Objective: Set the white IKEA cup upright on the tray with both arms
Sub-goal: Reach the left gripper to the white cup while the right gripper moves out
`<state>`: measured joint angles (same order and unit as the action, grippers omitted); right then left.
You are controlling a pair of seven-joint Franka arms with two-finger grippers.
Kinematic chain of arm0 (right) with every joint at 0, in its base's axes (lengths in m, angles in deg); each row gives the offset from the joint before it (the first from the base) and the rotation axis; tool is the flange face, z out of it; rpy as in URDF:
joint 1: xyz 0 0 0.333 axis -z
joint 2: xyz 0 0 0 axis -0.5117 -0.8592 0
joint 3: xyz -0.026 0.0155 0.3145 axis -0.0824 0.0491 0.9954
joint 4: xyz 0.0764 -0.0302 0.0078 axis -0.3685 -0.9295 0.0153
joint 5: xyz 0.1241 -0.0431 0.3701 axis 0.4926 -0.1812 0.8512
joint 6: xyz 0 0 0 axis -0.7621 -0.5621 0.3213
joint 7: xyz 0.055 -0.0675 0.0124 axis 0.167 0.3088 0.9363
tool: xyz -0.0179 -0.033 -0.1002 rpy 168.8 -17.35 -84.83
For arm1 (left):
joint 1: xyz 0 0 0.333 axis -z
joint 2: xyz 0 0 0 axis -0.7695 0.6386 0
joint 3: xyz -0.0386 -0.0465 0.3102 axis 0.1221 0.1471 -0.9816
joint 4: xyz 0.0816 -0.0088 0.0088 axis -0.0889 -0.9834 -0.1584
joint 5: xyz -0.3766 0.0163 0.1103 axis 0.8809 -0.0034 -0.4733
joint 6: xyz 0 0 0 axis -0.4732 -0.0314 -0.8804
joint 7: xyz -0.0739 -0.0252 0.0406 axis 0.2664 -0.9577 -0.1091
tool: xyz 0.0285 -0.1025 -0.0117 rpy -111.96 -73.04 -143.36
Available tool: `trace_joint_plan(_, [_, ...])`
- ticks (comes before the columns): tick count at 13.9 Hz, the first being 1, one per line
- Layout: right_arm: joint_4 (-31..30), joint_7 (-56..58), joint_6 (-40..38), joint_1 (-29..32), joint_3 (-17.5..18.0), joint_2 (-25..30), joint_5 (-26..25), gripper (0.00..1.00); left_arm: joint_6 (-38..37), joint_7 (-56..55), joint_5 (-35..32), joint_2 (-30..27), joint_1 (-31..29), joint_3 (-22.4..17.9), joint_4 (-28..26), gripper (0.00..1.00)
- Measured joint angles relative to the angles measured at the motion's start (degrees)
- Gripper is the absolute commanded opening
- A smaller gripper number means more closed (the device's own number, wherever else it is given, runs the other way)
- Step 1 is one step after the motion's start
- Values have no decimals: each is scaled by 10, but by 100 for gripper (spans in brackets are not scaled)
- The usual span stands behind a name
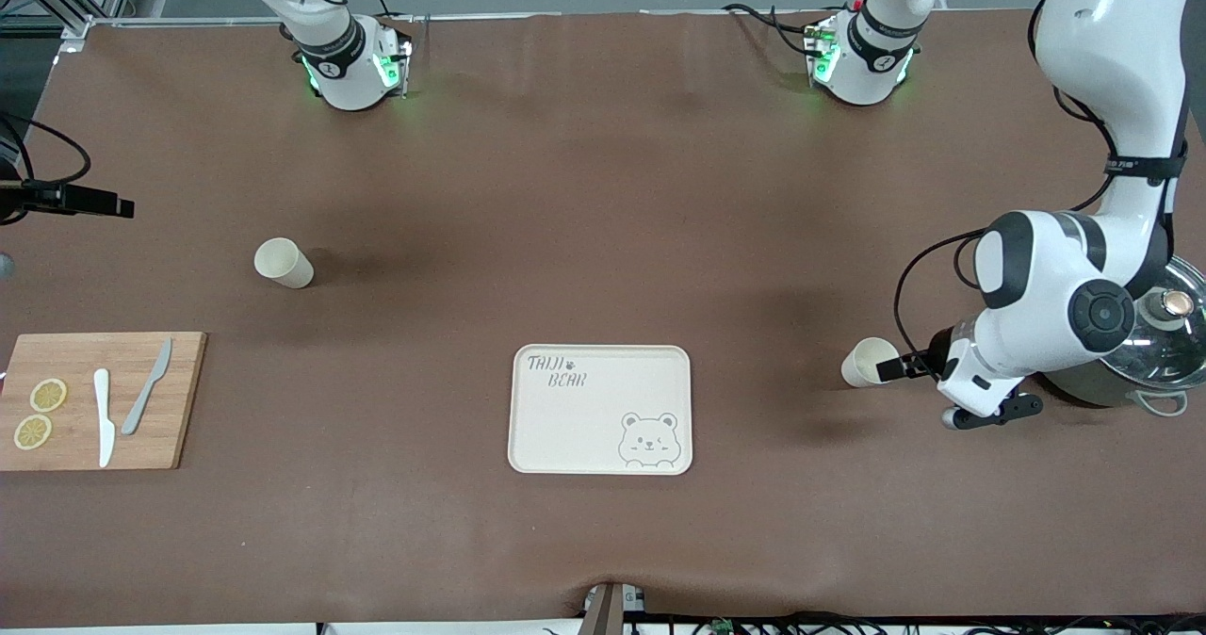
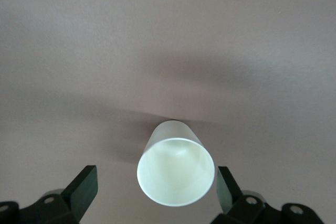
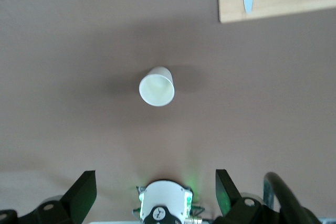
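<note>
We see 1 white cup [image 1: 865, 362] lying on its side toward the left arm's end of the table, well apart from the tray [image 1: 565, 428]. Our left gripper [image 2: 156, 182] is still above the cup, fingers spread, nothing clamped. Our right gripper [image 3: 156, 187] moves, spread and empty, high up and well to the side of another cup [image 3: 156, 86]. We judge the cup light, stiff and slick, so we would pinch it across the wall near the rim.

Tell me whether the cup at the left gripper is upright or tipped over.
Tipped over. The cup lies on its side on the table, open mouth facing the left gripper, whose open fingers are still above the cup.
</note>
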<state>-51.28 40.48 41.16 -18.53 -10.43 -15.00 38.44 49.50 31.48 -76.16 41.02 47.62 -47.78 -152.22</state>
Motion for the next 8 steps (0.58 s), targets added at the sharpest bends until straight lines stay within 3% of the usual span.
trace_joint_plan(3, [0,0,-23,8,0,-26,0,100,0,0,0,11,-2,0,-14,89])
trace_joint_plan(8, [-26,0,4,16,0,-51,1,100,0,0,0,12,-3,0,-30,27])
